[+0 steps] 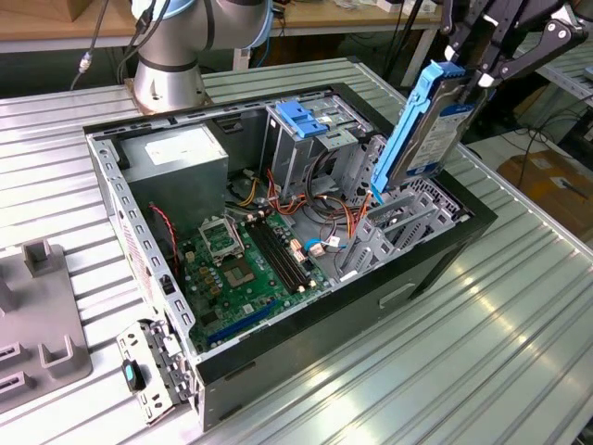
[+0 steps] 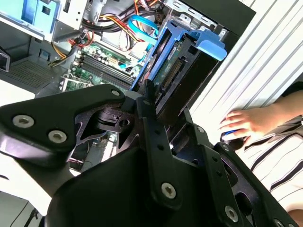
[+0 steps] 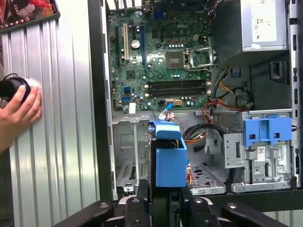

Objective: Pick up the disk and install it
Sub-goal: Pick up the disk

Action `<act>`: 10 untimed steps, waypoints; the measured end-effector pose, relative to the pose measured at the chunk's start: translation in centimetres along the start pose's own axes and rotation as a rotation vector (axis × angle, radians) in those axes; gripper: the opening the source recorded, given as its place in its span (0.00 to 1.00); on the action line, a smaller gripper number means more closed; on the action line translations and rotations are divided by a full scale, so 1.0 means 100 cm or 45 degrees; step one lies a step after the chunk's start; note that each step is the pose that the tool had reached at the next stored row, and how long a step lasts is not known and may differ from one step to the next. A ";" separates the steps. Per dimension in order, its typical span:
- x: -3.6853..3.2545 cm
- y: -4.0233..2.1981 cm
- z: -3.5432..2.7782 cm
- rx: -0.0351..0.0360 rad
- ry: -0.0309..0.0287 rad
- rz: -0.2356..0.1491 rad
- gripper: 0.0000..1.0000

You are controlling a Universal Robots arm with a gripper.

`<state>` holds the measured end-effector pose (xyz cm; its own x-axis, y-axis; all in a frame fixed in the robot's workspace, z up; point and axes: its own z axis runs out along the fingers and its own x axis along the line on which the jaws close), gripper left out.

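The disk point(image 1: 422, 130) is a flat drive in blue plastic rails, held up tilted over the open computer case point(image 1: 445, 255). My gripper point(image 1: 473, 69) is shut on its upper end. The disk's lower end hangs just above the grey drive bay slots point(image 1: 398, 227) at the exterior view's right side of the case. In the first wrist view the disk point(image 3: 169, 158) stands edge-on between my fingers point(image 3: 142, 203), over the empty bay point(image 3: 130, 161). The second wrist view shows the disk point(image 2: 182, 71) with its connector edge toward the camera, clamped by the black fingers point(image 2: 149, 97).
Inside the case lie a green motherboard point(image 1: 250, 260), a grey power-supply box point(image 1: 176, 158) and a metal cage with a blue top point(image 1: 306, 125), with loose cables point(image 1: 324, 246) between them. A person's hand point(image 3: 19, 113) rests on the ribbed table beside the case. Grey fixtures point(image 1: 37, 315) stand at the exterior view's left.
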<state>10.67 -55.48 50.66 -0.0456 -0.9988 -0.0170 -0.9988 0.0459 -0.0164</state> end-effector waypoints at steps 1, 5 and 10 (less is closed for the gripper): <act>0.0004 0.0000 0.0000 0.0000 0.0001 0.000 0.35; 0.0019 -0.0001 0.0000 0.0001 0.0000 0.000 0.35; 0.0033 -0.0002 -0.0001 0.0000 0.0000 0.000 0.35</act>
<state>10.67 -55.81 50.66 -0.0456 -0.9988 -0.0169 -0.9988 0.0458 -0.0164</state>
